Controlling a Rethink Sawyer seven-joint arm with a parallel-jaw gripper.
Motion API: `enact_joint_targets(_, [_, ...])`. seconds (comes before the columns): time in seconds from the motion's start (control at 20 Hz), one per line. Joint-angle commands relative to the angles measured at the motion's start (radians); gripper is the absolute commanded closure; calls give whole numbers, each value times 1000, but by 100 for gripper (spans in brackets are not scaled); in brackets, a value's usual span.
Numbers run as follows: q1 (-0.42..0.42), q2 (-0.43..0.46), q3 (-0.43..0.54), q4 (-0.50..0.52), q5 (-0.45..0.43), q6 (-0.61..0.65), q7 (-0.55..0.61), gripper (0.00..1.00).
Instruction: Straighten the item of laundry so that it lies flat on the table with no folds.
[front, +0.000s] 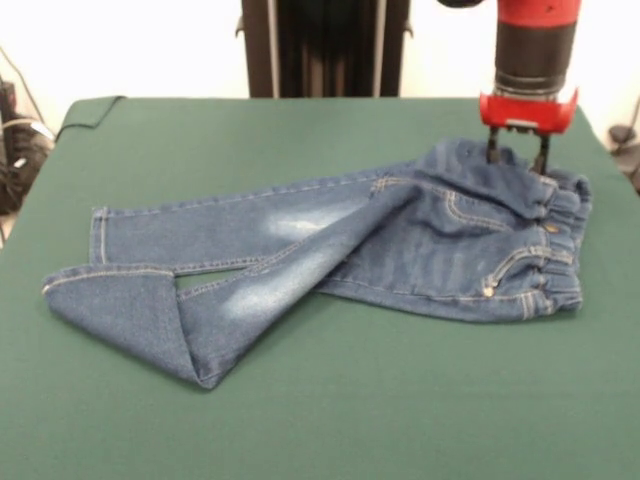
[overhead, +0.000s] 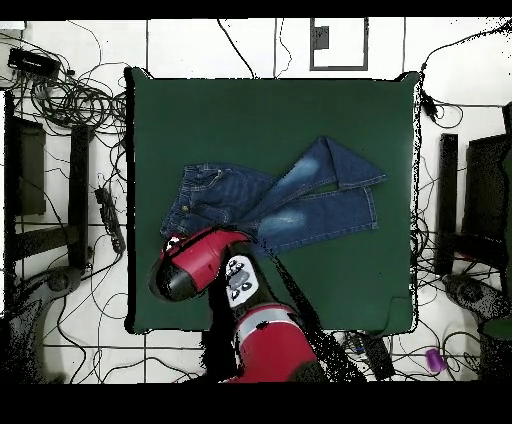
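The red and black arm reaches down over the waistband end of the jeans (front: 400, 245), its gripper (front: 518, 155) pointing straight down with two dark fingers apart, their tips touching or pressing into the denim just behind the elastic waistband; whether cloth is pinched between them cannot be told. In the overhead view the arm's red forearm covers the corner of the jeans (overhead: 275, 205) nearest the robot. The jeans lie near the middle of the green table (front: 330, 420), their long axis running across it, waistband toward one side edge and cuffs toward the other. One leg lies straight and flat; the other crosses over it and is folded back near its cuff, making a pointed flap. Beyond the table, cables (overhead: 70, 95) sprawl over the tiled floor, well apart from the jeans.
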Motion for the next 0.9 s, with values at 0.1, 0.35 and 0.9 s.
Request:
enact_joint_targets(0.1, [5,-73,188,-70,101,201,-129,0])
enact_joint_targets(0.35, [125,-42,120,-122,117,155,14,0])
enact_joint_targets(0.9, [320,-5,-48,-199,234,142,149,0])
